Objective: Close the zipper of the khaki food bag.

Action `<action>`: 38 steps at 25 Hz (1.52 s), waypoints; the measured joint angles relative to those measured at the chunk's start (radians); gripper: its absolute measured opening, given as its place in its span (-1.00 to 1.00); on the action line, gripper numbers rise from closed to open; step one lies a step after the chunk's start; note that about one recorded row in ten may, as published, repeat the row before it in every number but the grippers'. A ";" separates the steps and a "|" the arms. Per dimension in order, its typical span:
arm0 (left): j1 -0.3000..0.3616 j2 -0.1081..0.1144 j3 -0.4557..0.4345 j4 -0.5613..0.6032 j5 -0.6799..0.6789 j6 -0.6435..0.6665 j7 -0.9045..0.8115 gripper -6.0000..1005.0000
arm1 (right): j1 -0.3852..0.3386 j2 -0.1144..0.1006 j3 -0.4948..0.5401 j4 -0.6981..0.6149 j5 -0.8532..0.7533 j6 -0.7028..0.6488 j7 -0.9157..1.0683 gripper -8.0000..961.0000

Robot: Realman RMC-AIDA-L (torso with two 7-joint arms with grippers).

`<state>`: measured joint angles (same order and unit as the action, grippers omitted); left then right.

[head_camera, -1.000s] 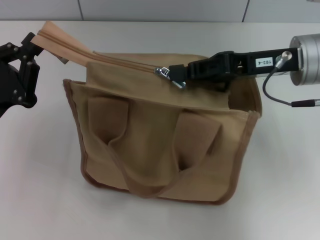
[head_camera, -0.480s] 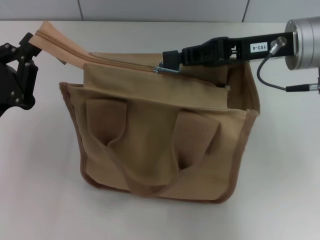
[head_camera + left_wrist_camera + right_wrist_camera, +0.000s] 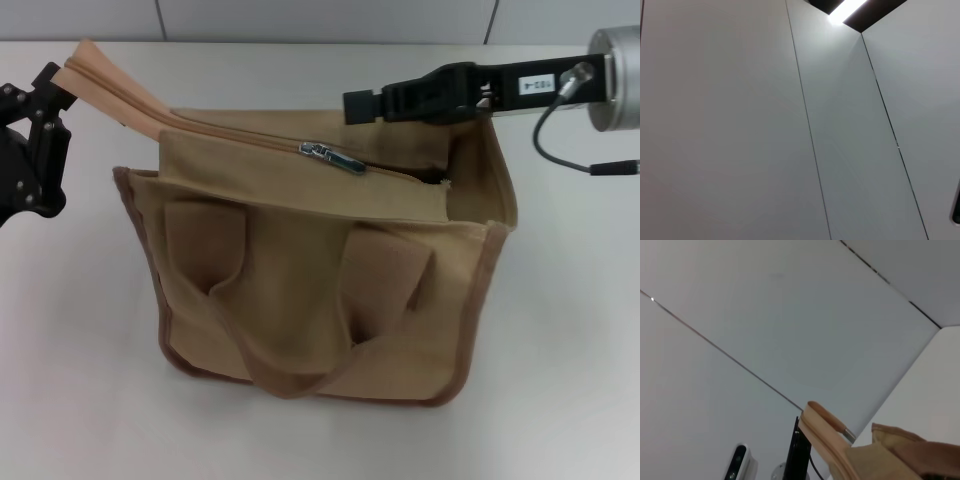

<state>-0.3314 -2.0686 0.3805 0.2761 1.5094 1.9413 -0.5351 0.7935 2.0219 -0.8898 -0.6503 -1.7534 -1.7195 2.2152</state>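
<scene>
Zipper (image 3: 260,140) partly shut; silver slider (image 3: 328,156) mid-frame, untouched. Right gripper (image 3: 352,105) above, jaws clenched, empty. Left gripper (image 3: 62,82), upper left, clamps zipper tail. Khaki bag (image 3: 310,270) upright on bench (image 3: 70,380).

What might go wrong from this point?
The right tool hovers clear of the zipper, whose slider lies partway along the khaki food bag, so the bag may stay half open. The left tool grips the zipper's tail; letting go could slacken it and make a regrasp harder.

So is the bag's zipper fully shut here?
No. The slider sits mid-track on the bag, with a gap open toward the right end.
</scene>
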 joint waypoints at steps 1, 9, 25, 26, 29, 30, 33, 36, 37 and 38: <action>0.001 0.000 0.000 0.000 0.000 -0.001 0.000 -0.99 | -0.005 -0.002 0.009 0.000 0.000 -0.006 -0.001 -0.98; 0.003 0.001 -0.002 0.000 -0.002 -0.003 0.000 -0.99 | -0.028 -0.010 0.051 0.002 0.001 -0.047 -0.017 -0.91; -0.004 0.001 0.000 0.000 -0.002 0.003 -0.002 -0.99 | 0.048 0.004 0.041 0.029 -0.134 -0.030 -0.009 -0.49; -0.006 0.001 0.000 0.000 -0.002 0.003 -0.002 -0.99 | 0.048 0.004 0.041 0.029 -0.134 -0.030 -0.009 -0.42; -0.008 0.001 0.000 0.000 -0.002 0.004 -0.002 -0.99 | 0.052 0.004 0.041 0.029 -0.149 -0.020 -0.004 -0.35; -0.008 0.001 0.000 0.000 -0.001 0.004 -0.002 -0.99 | 0.053 0.004 0.041 0.028 -0.152 -0.016 -0.001 -0.35; -0.009 0.001 0.000 0.000 -0.001 0.005 -0.002 -0.99 | 0.060 0.001 0.035 0.028 -0.158 -0.012 0.020 -0.35; -0.010 0.001 0.000 0.000 -0.002 0.005 -0.002 -0.99 | 0.068 0.001 0.025 0.028 -0.161 -0.016 0.032 -0.35; -0.010 0.001 0.000 0.000 -0.002 0.005 -0.002 -0.99 | 0.070 0.002 0.022 0.028 -0.161 -0.019 0.037 -0.35; -0.011 0.001 0.000 0.000 -0.002 0.005 -0.002 -0.99 | 0.075 0.003 0.018 0.028 -0.162 -0.025 0.050 -0.35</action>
<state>-0.3426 -2.0681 0.3806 0.2761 1.5078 1.9468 -0.5369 0.8685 2.0248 -0.8713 -0.6221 -1.9153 -1.7444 2.2652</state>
